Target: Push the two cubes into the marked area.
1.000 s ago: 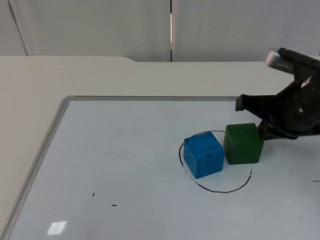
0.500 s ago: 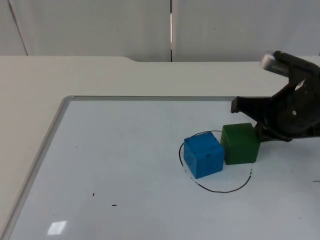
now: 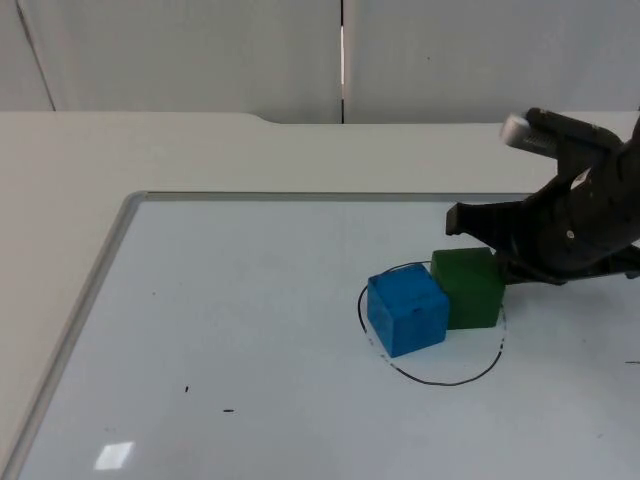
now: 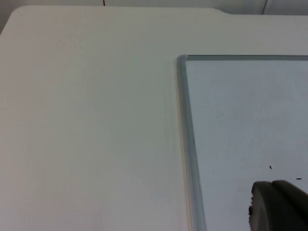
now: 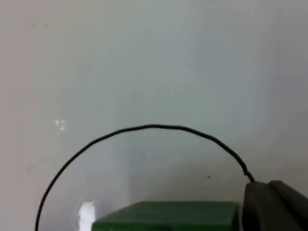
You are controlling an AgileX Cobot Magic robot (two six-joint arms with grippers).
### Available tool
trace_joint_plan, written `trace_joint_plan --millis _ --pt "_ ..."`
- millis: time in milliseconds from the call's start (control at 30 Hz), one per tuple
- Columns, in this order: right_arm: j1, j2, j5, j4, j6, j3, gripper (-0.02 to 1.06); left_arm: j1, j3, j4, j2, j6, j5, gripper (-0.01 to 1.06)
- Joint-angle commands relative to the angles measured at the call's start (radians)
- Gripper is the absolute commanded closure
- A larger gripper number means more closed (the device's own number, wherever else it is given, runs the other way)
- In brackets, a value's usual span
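White table top [image 3: 150,150] stretches to a grey partition wall [image 3: 200,50], with a pale whiteboard [image 3: 250,330] lying flat on it inside a thin metal frame. On the board, a hand-drawn black circle [image 3: 440,381] serves as the marked area and holds both cubes: the blue cube [image 3: 406,310] sits wholly within the line on its left side, and the green cube [image 3: 466,287] sits touching the blue one's right face, its far right edge at or just over the line near the upper right of the ring.

Black right gripper [image 3: 490,240] reaches in from the right edge of the table, low over the board and pressed against the green cube's right side; its fingers are together, and nothing is seen held between them. In the right wrist view, the green cube's top [image 5: 166,216] lies just this side of the curved line [image 5: 154,127], beside a black fingertip.

Left gripper [image 4: 279,207] waits over the board's left part, near the frame; its fingers are together.
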Motion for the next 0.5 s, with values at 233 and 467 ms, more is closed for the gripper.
trace_joint_plan --millis 233,467 --pt "0.011 -0.001 -0.029 -0.005 -0.011 -0.004 1.04 -0.004 0.005 0.001 -0.004 -0.004 -0.012 1.05" --pt "0.032 -0.006 -0.066 -0.005 -0.011 -0.006 1.04 -0.004 0.005 0.001 -0.004 -0.004 -0.012 1.05"
